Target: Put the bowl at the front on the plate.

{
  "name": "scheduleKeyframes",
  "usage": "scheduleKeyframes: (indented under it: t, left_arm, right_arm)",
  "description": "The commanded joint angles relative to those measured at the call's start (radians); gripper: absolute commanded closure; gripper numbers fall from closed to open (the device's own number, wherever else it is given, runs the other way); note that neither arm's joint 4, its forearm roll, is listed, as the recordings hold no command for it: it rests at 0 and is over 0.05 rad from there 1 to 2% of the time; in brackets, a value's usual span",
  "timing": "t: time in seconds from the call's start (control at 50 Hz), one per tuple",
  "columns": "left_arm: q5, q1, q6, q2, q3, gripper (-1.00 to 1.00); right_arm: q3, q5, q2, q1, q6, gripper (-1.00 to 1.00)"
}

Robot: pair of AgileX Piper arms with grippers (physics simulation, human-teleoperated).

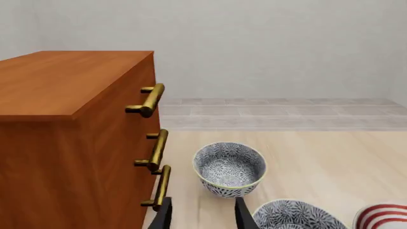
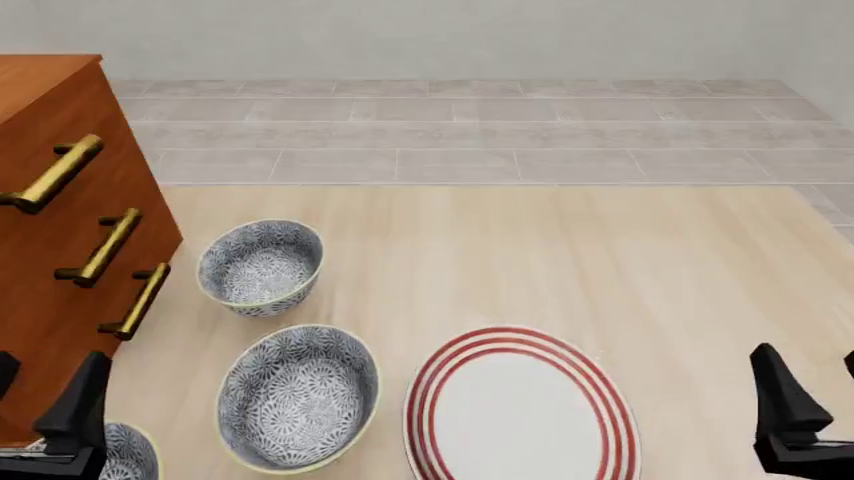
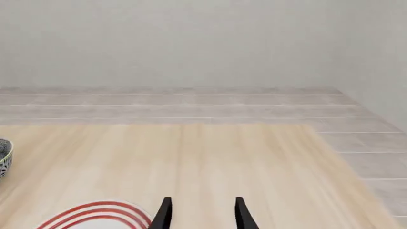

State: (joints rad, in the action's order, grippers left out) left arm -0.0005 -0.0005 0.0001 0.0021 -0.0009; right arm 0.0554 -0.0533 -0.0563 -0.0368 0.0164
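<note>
Left pincer (image 1: 202, 217): fingers spread with nothing between them, hanging low at the near left corner of the tabletop (image 2: 601, 260). It looks placed for a reach down to whatever lies closest on that side.
Right pincer (image 3: 202, 214): also spread and empty, at the near right edge just beside the plate. I take it to be standing by, out of the way.
The bowl (image 2: 131, 452): if "front" means the side nearest the arms, it is the one half cut off at the near left, touching or just under the left pincer's finger in the front view. The left wrist view does not show it, so the pincer's alignment over the rim cannot be told.
Middle bowl (image 2: 296, 395): upright, just left of the plate and close enough to be brushed in a careless carry.
Far bowl (image 2: 260, 265): upright beside the brass handles (image 2: 107, 245) of the wooden cabinet (image 2: 54, 200).
The plate (image 2: 424, 400): flat and bare, between the two arms, with the middle bowl lying between it and the target.
Step in hand: approach only; no grasp is made yet.
</note>
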Motion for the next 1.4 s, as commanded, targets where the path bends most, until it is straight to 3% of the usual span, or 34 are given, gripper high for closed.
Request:
scheduleKeyframes:
  t: [0.02,0.26,0.52,0.64,0.96,1.12,1.4]
  left_arm:
    - [-0.001,-0.006,0.0,0.006,-0.004,-1.0]
    - [0.028,-0.021,-0.008,0.024,-0.05,-1.0]
    - [0.186,-0.074,0.057,0.093,-0.271,-1.0]
    - [0.224,-0.057,0.012,0.156,-0.311,-1.0]
    - [0.444,-0.099,0.083,0.184,-0.374,-1.0]
    - [0.58,-0.062,0.056,0.141,-0.414,-1.0]
    - [0.692,-0.021,0.051,0.115,-0.366,-1.0]
  right_arm:
    - [-0.052,0.056,0.046,0.045,-0.012,-1.0]
    - [-0.052,0.059,0.038,0.063,-0.008,-1.0]
    - [-0.054,0.075,0.018,0.064,-0.015,-1.0]
    - [-0.054,0.077,0.013,0.065,-0.017,-1.0]
    - [-0.054,0.075,0.012,0.067,-0.017,-1.0]
    - [-0.054,0.077,0.011,0.067,-0.015,-1.0]
    - [-0.054,0.078,0.012,0.07,-0.012,-1.0]
